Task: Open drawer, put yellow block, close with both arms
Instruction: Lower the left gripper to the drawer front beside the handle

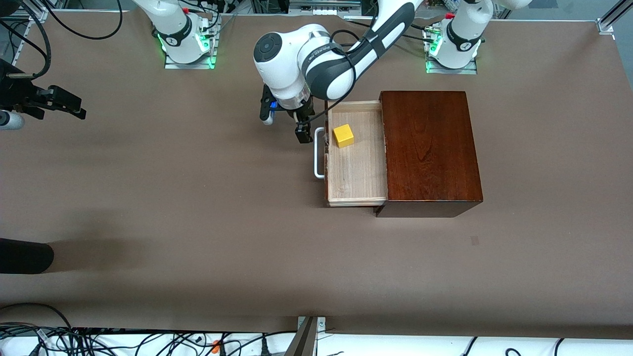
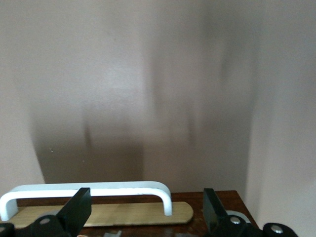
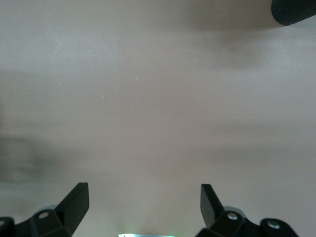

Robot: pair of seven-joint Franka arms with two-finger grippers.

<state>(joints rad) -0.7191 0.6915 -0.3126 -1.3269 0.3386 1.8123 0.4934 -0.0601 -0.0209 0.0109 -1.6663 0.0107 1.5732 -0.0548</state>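
Note:
The drawer (image 1: 356,173) stands pulled out of the reddish-brown wooden box (image 1: 430,148) toward the right arm's end of the table. The yellow block (image 1: 343,135) lies in the drawer, in the part farther from the front camera. The white loop handle (image 1: 319,153) is on its dark front. My left gripper (image 1: 285,126) is open and empty, over the table just beside the handle. In the left wrist view the handle (image 2: 89,190) lies just ahead of the open left gripper (image 2: 145,217). My right gripper (image 1: 69,104) waits open over bare table at its own end, and it also shows in the right wrist view (image 3: 144,207).
A black rounded object (image 1: 24,257) lies at the table's edge at the right arm's end, nearer to the front camera, and it also shows in the right wrist view (image 3: 296,10). The brown table (image 1: 198,207) spreads wide in front of the drawer. Cables run along the near edge.

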